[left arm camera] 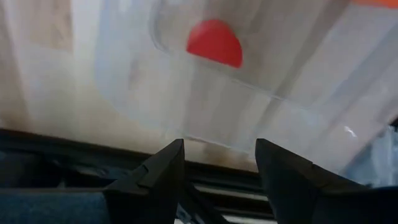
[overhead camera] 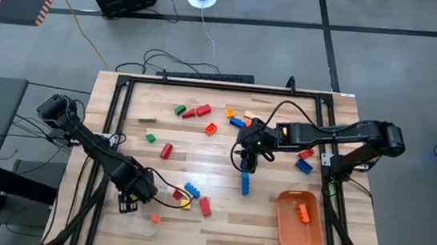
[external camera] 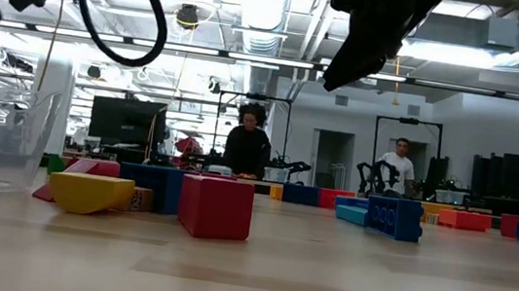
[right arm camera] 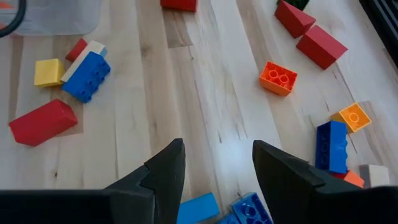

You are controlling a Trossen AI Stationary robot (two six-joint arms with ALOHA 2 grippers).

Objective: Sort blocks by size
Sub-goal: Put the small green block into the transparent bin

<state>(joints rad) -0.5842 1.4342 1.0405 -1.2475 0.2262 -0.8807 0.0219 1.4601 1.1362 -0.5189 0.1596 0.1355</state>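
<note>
The table (overhead camera: 272, 232) is pale wood planking with a visible grain, edged by a dark metal frame. Scattered across it lie the blocks (overhead camera: 202, 111), hard glossy plastic, some with round studs on top: some squat and cube-like, others long bars.

From above, about four red pieces sit in the far-left cluster and centre, with two small green ones (overhead camera: 150, 138) and a tan bar (overhead camera: 147, 120) nearby. A blue bar (overhead camera: 245, 183) lies at the middle of the table, and another blue brick (overhead camera: 303, 166) rests near the right frame. Close to the left arm sit a blue brick (overhead camera: 191, 190), a yellow cube (overhead camera: 185, 203) and a red bar (overhead camera: 205, 206).

The orange tray (overhead camera: 304, 234), smooth and rounded at its corners, sits at the near right and holds one orange block (overhead camera: 303, 213). The clear plastic tray (overhead camera: 140, 226), thin and see-through, lies at the near left with one small orange-red piece inside (its exact shape is blurred in the wrist view).

The left gripper (overhead camera: 128, 204) hangs over the clear tray's edge, its fingers (left arm camera: 163, 177) parted with nothing between them. The right gripper (overhead camera: 247, 162) hovers above the middle of the table, near the blue bar, its jaws likewise spread and empty; in its wrist view an orange square brick (right arm camera: 278, 78) with four studs lies ahead.
</note>
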